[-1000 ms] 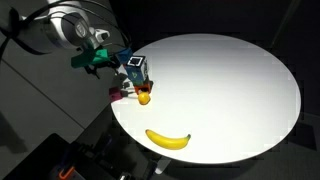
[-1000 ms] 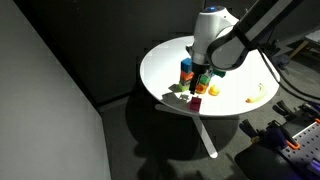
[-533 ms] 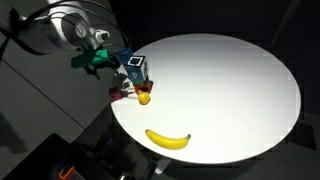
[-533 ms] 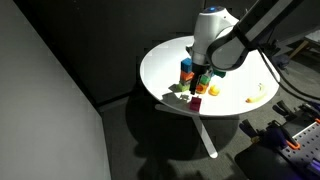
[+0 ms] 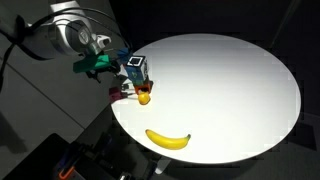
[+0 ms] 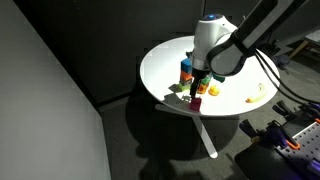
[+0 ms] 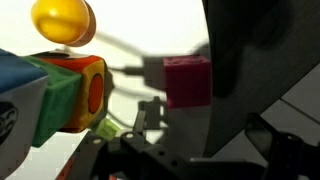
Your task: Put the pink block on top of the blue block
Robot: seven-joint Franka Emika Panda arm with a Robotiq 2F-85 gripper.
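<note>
The white round table filled the scene, with a banana alone at its near edge and a small cluster at its left rim; my arm reached in from the left, wrist bent down, so the gripper hung low over that cluster; there stood the dark blue box with its white label, a green-and-orange block, the orange ball and the pink block, which sat on the table just beside my two visible fingers; my fingers were spread; I judged the pink block light, rigid and smooth, best pinched squarely across two opposite flat faces; the blue block I could not pick out with certainty.
</note>
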